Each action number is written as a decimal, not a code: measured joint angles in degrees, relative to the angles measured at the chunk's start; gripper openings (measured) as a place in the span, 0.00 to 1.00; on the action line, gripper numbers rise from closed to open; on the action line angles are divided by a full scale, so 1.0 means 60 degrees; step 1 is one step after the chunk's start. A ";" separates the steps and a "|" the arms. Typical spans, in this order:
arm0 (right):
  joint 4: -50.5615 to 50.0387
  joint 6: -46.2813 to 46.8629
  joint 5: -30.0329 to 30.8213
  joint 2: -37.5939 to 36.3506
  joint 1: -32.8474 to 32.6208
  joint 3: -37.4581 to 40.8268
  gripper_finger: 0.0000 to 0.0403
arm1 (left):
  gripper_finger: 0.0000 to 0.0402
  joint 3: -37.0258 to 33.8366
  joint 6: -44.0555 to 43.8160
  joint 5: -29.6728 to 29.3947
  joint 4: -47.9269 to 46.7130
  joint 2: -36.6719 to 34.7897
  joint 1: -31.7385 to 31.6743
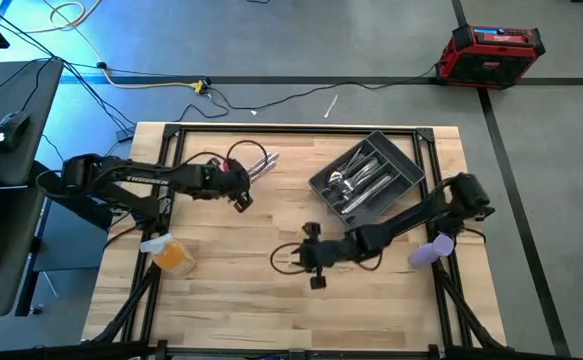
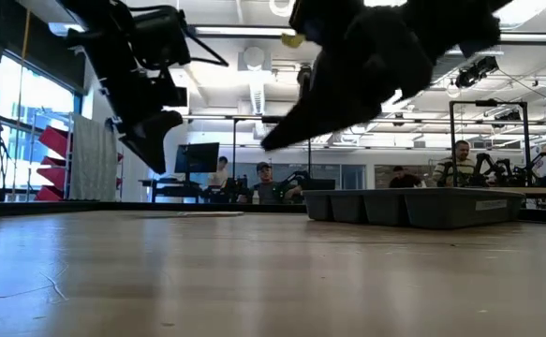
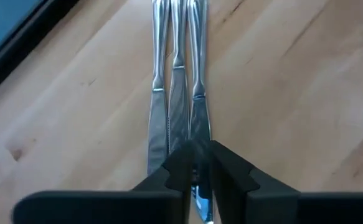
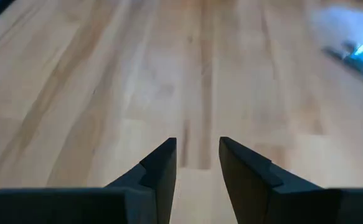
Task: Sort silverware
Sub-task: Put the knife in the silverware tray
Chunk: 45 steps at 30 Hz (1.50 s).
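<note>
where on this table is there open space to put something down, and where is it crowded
Bare wood runs along the near edge of the table, below both arms, and between the left gripper and right gripper. Crowded spots: the far right corner with the tray, and the knives under the left gripper.

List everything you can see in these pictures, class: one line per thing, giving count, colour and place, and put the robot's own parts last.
knives: three, silver, side by side on the table's far left part, in front of the left gripper.
tray: one, dark grey, compartmented, far right part of the table, holding more silverware.
table: one, light wood with a black frame.
red case: one, red and black, on the floor beyond the table.
people: several, seated in the room behind the table.
left gripper: one, dark, fingers closed over the blade end of one knife.
right gripper: one, dark, open over bare wood near the table's middle, holding nothing.
</note>
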<state>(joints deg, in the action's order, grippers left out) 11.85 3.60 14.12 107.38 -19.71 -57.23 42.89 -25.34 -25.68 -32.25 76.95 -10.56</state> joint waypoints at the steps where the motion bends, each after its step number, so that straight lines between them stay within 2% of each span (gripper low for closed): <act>1: 0.0120 0.0092 -0.0007 0.0176 -0.0043 0.0000 0.27 | 0.02 0.0000 -0.0003 0.0081 0.0000 0.0034 -0.0097; 5: 0.0219 0.0255 0.0008 0.0480 -0.0090 0.0000 0.27 | 0.01 0.0000 0.0000 0.0193 0.0169 0.0480 -0.0331; 15: 0.0517 -0.0133 -0.0006 0.0484 -0.0082 -0.0004 0.27 | 0.00 0.0000 -0.0102 0.0659 0.1241 0.2452 -0.0489; 21: 0.0500 -0.0285 -0.0028 0.0484 -0.0079 -0.0004 0.27 | 0.00 0.0047 -0.0414 0.1007 0.1528 0.2849 -0.0230; 25: 0.0458 -0.0423 -0.0028 0.0484 -0.0073 -0.0004 0.27 | 0.00 0.0040 -0.0858 0.1245 0.1635 0.2826 0.0486; 32: 0.0434 -0.0424 -0.0028 0.0484 -0.0017 -0.0004 0.27 | 0.00 0.0033 -0.1711 0.1526 0.1806 0.2827 0.2344; 37: 0.0511 -0.0394 -0.0039 0.0484 0.0013 -0.0004 0.27 | 0.00 -0.0002 -0.2149 0.1792 0.2973 0.2871 0.3626; 41: 0.0621 -0.0351 -0.0032 0.0484 0.0038 -0.0004 0.27 | 0.00 0.0005 -0.1768 0.1880 0.4638 0.2889 0.4397; 45: 0.0644 0.0433 -0.0047 0.0484 0.0040 -0.0004 0.27 | 0.00 0.0563 -0.1211 0.1652 0.4778 0.2878 0.4753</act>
<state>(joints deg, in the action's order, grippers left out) 15.71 6.20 13.84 110.28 -19.47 -57.25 46.27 -32.61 -15.77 -3.58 94.21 17.96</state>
